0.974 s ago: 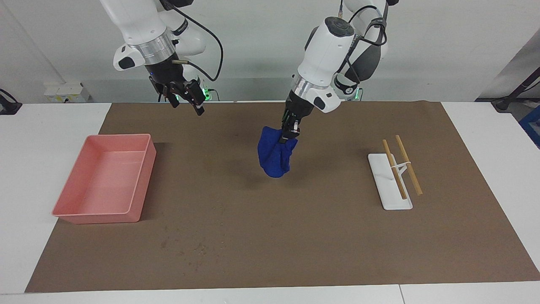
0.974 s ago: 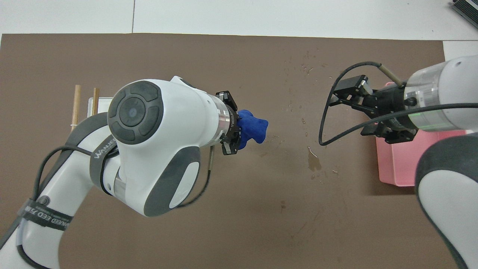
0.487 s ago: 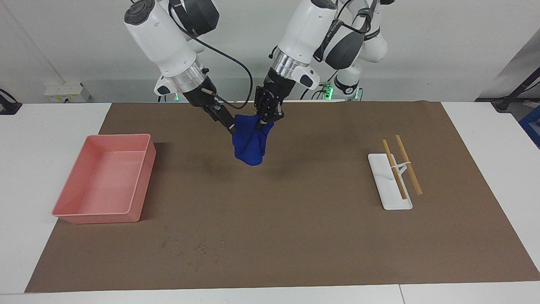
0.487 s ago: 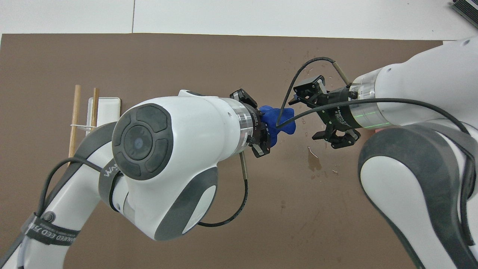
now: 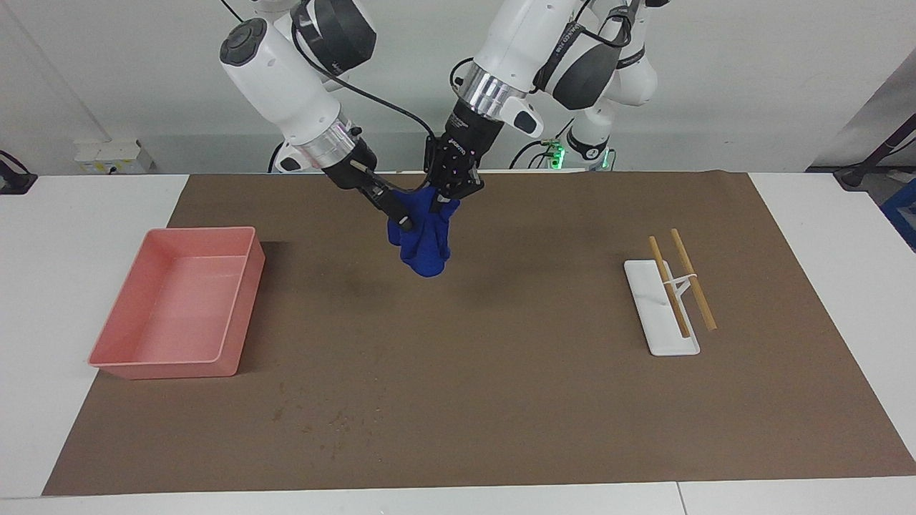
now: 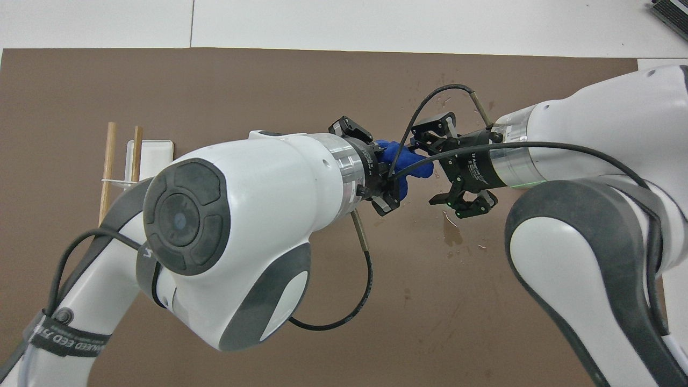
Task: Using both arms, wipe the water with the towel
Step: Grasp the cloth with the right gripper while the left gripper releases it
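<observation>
Brown matting covers the desk (image 5: 107, 200), and above its middle the towel (image 5: 424, 247) hangs bunched. Left end effector (image 5: 449, 192) is clamped on its top; right end effector (image 5: 398, 213) is alongside, jaws still wide open, not gripping it yet.

Facing view — high camera across the table (image 5: 107, 207), looking at the 2 robots and down; set back, so the whole brown mat (image 5: 501, 400) shows edge to edge. Overhead view — camera high above the robots' own end, looking forward and steeply down; nearer in, with arm casings filling the lower frame. Shared by the 2 views: the mat, the blue towel (image 5: 424, 239) (image 6: 411, 164) held above it, the white rest with chopsticks (image 5: 662, 315) (image 6: 148, 156) — seen half a turn apart.
</observation>
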Motion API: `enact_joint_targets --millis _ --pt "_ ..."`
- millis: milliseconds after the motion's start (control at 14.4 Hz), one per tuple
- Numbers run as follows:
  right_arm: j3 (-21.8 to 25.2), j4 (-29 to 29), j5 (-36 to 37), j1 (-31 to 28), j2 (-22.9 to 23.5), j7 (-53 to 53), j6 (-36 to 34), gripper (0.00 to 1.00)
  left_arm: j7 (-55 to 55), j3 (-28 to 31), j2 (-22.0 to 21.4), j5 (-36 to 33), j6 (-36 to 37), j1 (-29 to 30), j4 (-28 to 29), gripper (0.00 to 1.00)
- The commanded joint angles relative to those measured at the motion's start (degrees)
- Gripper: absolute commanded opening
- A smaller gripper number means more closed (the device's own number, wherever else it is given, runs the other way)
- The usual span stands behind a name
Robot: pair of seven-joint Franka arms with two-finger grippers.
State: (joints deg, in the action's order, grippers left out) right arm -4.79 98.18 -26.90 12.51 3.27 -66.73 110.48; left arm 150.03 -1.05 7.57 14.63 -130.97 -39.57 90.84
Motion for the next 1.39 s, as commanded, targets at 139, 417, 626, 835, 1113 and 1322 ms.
enact_joint_targets --millis 139,417,626,835,1113,1322 --pt "-0.13 1.49 -3.51 -0.2 -0.46 -1.74 2.02 0.0 1.32 0.35 -0.36 0.05 -1.21 -0.77 -0.23 0.0" --pt "-0.13 1.23 -3.51 -0.29 -0.28 -1.65 2.02 0.0 0.71 0.26 -0.54 -1.44 -1.3 -0.77 -0.14 0.0" --pt "-0.13 1.23 -3.42 -0.29 -0.28 -1.22 1.93 0.0 0.35 0.18 -0.89 -3.29 -1.82 -0.86 -0.14 0.52" --pt "-0.04 1.23 -3.42 -0.47 -0.28 -1.12 1.76 0.0 0.35 0.0 -0.98 -3.91 -1.92 -0.86 -0.14 1.0" --pt "-0.04 1.4 -3.16 -0.56 -0.37 -0.25 1.67 0.0 0.44 0.0 -1.68 -3.82 -1.04 -0.6 0.3 1.0" --pt "0.13 2.02 -2.46 -0.82 -0.46 3.6 2.98 0.0 0.44 0.0 -1.68 -3.82 -0.86 -0.42 0.21 1.0"
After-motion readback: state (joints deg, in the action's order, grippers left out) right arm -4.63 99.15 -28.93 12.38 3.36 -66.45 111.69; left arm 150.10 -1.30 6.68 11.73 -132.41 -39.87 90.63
